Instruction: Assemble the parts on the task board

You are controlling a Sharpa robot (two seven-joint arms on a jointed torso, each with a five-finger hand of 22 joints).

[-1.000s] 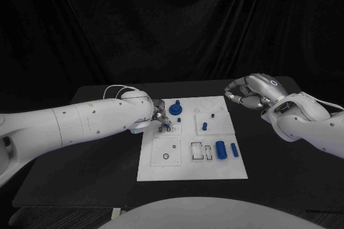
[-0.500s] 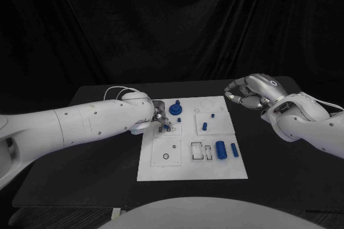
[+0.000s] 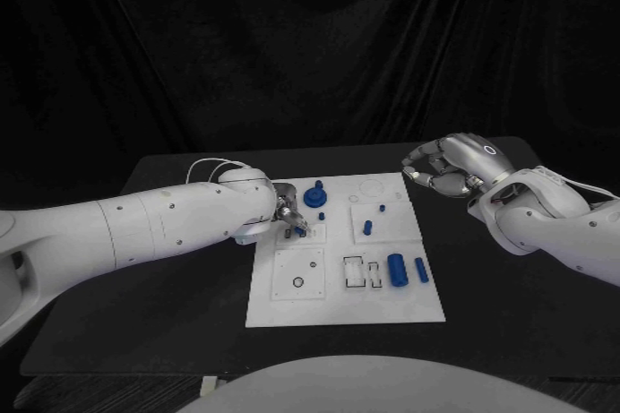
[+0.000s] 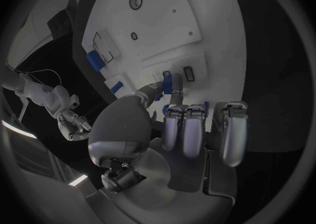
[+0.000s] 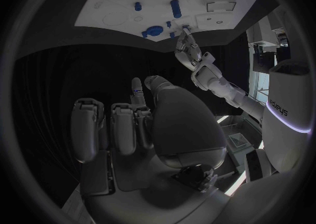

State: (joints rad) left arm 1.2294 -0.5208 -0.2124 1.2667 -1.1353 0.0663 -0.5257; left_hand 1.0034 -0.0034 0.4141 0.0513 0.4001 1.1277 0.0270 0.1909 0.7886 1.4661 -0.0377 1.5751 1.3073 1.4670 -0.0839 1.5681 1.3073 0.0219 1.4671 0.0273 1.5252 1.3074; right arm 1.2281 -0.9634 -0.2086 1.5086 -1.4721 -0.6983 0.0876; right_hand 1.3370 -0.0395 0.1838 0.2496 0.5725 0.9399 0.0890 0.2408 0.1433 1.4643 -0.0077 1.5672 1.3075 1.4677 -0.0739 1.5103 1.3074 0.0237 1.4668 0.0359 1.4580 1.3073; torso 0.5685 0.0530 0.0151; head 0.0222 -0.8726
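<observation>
The left hand [image 3: 287, 209] reaches in over the left edge of the white board [image 3: 291, 310], near its far left corner. From the wrist camera, its thumb and one finger pinch a small blue piece [image 4: 168, 83], held just above a pair of small rectangular slots [image 4: 189, 73]; the other fingers [image 4: 187, 129] are curled in toward the palm. Whether the piece already touches the board is hard to tell from here.

Just beside that hand, toward the far edge of the board, sits a round blue knob [image 3: 316, 196] with a short stem. A tiny blue peg [image 3: 322, 217] stands close to it, and further toward the middle a short blue pin [image 3: 367, 227] lies on a raised square panel, with another small pin [image 3: 383, 208] beyond it. On the near half, a square panel [image 3: 298, 274] with two small holes lies by the left edge; next to it are rectangular outlines [image 3: 363, 271], then a thick blue cylinder [image 3: 398, 270] and a thinner blue rod [image 3: 421, 270] side by side near the right edge.

The right hand [image 3: 443, 167] hangs over the black table [image 3: 155, 323] off the board's far right corner, apart from the board, its fingers curled inward on nothing.
</observation>
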